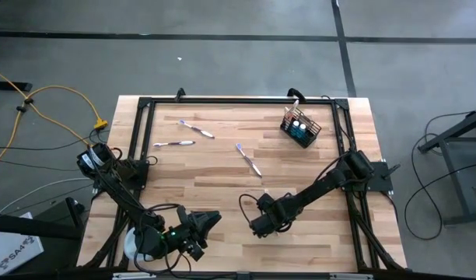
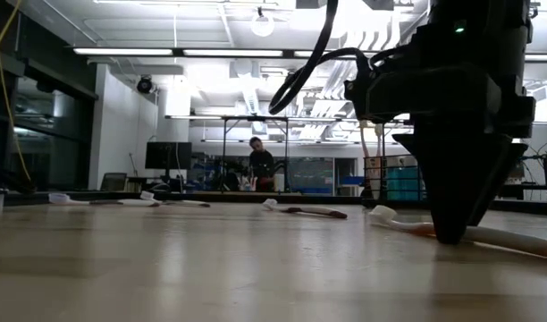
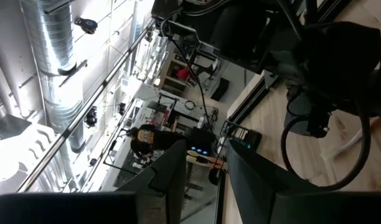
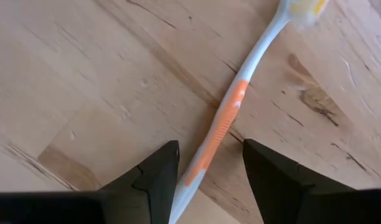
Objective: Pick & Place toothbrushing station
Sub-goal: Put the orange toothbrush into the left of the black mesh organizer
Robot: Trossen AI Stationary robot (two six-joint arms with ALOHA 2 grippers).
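Right gripper: right gripper is low over the wooden slat desk, in the near middle part; its fingers are spread, one on each side of the white toothbrush with orange grip, and they do not pinch it.
Toothbrush under gripper: it lies flat on the desk, its handle running between the two dark fingers, its bristle head away from the gripper.
Left gripper: left gripper waits at the near left edge of the desk, fingers spread, holding nothing.
Holder: small black wire-mesh holder stands at the far right corner of the desk, with two small blue tubes inside it.
Other brushes: three pale toothbrushes lie flat on the far half of the desk, one at far left, one just near it, one in the middle, all well apart from the holder.
Background: person stands in the room behind the desk.
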